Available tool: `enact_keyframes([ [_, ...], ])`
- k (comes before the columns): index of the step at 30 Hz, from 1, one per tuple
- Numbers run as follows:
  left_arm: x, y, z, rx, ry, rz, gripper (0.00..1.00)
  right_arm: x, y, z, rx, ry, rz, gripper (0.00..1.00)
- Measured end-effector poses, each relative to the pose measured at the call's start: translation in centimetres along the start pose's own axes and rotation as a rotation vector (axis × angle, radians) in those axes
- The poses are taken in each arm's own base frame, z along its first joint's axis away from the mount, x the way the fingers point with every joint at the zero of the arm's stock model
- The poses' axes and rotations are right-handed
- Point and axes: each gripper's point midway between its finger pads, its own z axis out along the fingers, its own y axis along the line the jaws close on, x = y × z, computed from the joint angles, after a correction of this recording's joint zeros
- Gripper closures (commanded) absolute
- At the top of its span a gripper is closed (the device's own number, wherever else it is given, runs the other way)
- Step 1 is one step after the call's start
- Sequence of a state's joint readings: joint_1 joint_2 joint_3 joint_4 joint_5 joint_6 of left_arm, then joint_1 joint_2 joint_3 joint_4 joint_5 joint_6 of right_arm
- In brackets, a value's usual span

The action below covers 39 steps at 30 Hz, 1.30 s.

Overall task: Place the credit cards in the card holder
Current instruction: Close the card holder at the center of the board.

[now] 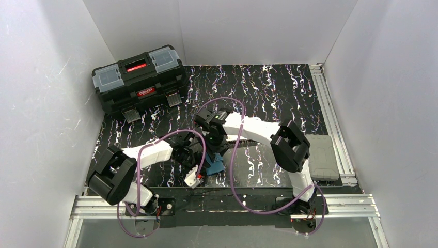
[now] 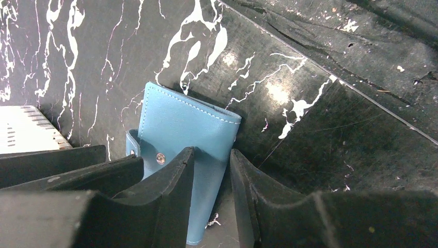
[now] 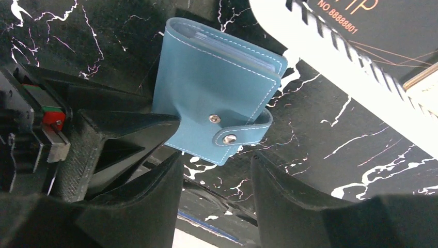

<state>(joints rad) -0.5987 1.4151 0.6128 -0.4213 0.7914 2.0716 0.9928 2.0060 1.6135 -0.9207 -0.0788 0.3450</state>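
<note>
The card holder sits in the middle of the right wrist view, closed like a booklet and tilted. Its snap tab curls round the lower right edge, and the tab's button lies beside the cover's button, not over it. Thin sleeve edges show along its top, but I cannot tell whether anything is in them.

The left gripper clasps the holder's lower part between its two fingers. The right gripper is released, with its jaws apart just below the holder's bottom corner and nothing between them.

The white mesh basket fills the upper right of the right wrist view, near the holder but not touching it. A black credit card with a printed number lies inside it.

In the top view the holder is at lower centre, under the two wrists and close to the table's near edge. The upper half of the marbled table is open. A black toolbox stands shut in the upper left corner. A grey flat pad lies against the right rail. White walls close in three sides.
</note>
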Motion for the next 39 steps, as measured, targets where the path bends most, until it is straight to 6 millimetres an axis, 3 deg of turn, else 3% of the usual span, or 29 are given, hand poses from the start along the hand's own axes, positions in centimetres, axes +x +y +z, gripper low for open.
enact_keyframes([
  [7,0.2,0.3,0.1,-0.015,0.007,0.014,0.70,-0.6,0.2,0.8,0.032,0.016,-0.004,0.55],
  [12,0.3,0.4,0.1,-0.021,0.011,0.022,0.71,0.0,-0.5,1.7,0.067,0.054,0.012,0.60],
  [25,0.3,0.3,0.1,-0.020,0.013,0.025,0.72,0.3,-1.4,1.8,0.122,0.065,0.018,0.90],
  [32,0.3,0.3,0.1,-0.018,0.013,0.029,0.72,0.1,-1.8,1.6,0.148,0.048,0.019,0.99],
  [39,0.3,0.3,0.1,-0.017,0.013,0.030,0.72,-0.6,-2.7,0.3,0.208,-0.010,0.035,0.99],
])
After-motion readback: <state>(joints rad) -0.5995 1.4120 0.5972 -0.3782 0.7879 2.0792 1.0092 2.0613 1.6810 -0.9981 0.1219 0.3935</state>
